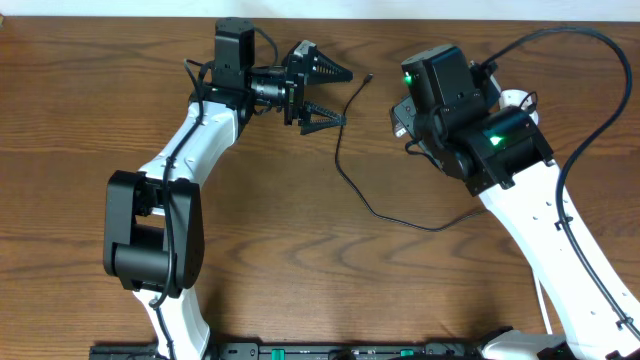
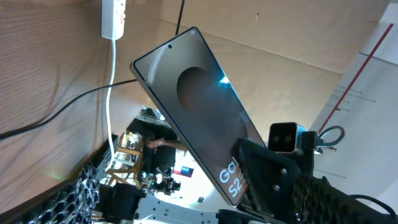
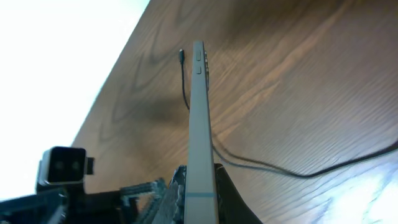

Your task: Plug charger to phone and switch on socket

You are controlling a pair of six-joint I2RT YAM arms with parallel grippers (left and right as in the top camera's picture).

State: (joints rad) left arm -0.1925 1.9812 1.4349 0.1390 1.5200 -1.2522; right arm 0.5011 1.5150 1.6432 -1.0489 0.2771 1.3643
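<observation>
On my near side, the long thin black charger cable [image 1: 338,150] lies in a loose curve on the brown wood-grain desk [image 1: 300,260]. It comes out from under the right arm, runs leftward, then heads away from me to its small black connector tip [image 1: 370,75]. The tip lies flat on the wood, apart from both grippers.

Further off, my right gripper [image 3: 200,183] is clamped on the lettered end of the dark brownish-grey slab phone [image 2: 193,106]. It holds the phone off the desk, on edge and tilted, at the far middle-right near the connector tip. The phone's face is glossy, with a darker oval graphic. Of the white lettering I can read only "Ga" and "S2" before the black fingers [image 2: 273,177] cover it. Edge-on from the right wrist, the phone is a thin grey band with two side buttons [image 3: 199,61] towards its far end. From overhead, the wrist housing [image 1: 440,85] hides most of the phone and the right gripper.

My left gripper [image 1: 345,97] sits left of the tip, spread wide and holding nothing. Its black fingers have a lattice texture.

Farthest, in the left wrist view, the narrow white plastic power strip [image 2: 113,18] is cut off by the frame edge. Its white cord [image 2: 112,93] runs off along the wood. I cannot make out its switches.
</observation>
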